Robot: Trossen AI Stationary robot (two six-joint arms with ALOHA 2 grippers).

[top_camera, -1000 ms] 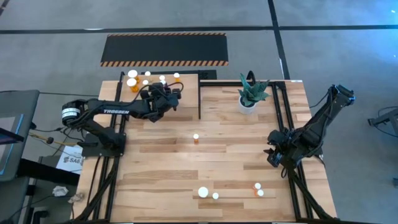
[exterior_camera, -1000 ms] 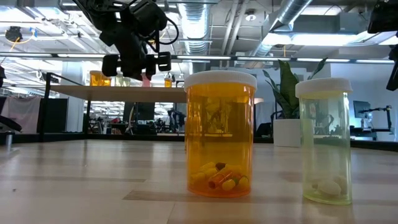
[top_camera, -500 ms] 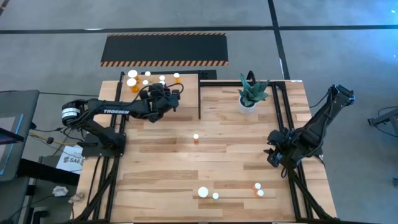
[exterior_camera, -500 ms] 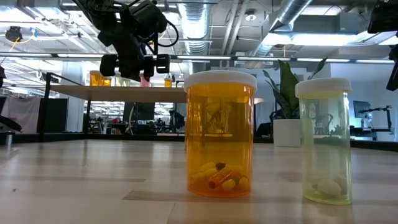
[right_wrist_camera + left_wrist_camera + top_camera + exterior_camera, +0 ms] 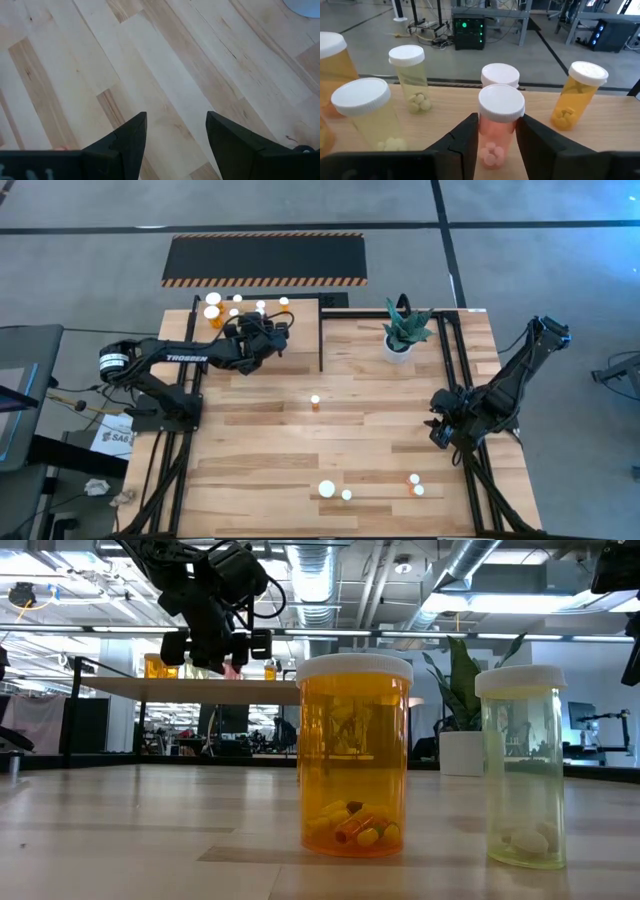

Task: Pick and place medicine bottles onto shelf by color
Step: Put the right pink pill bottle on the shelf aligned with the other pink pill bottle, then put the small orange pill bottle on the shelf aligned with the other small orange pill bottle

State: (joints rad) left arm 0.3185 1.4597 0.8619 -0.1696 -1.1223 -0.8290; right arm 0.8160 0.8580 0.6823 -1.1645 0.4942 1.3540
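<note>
The light-wood shelf [image 5: 300, 348] stands at the table's far left. On its top are several white-capped medicine bottles, yellowish [image 5: 411, 75] and orange [image 5: 577, 97]. My left gripper [image 5: 497, 150] reaches over the shelf, shut on a pink bottle [image 5: 499, 131], which also shows in the low view [image 5: 233, 667]. More bottles stand on the table: an orange one in the middle [image 5: 315, 401] and several near the front edge [image 5: 327, 490]. My right gripper [image 5: 175, 135] hangs open over bare table at the right side. My left gripper has the pink bottle's body [image 5: 485, 145], below the white cap, between its two fingers [image 5: 467, 145], one on each side. The fingers come nearly level from the front. The bottle is upright, and its base seems to rest on the shelf top.
A white pot with a green plant [image 5: 402, 330] stands at the table's far right. A black mat with orange-striped edges [image 5: 265, 258] lies on the floor beyond the table. In the low view a big orange bottle [image 5: 355, 755] and a yellowish one [image 5: 522, 765] stand close by.
</note>
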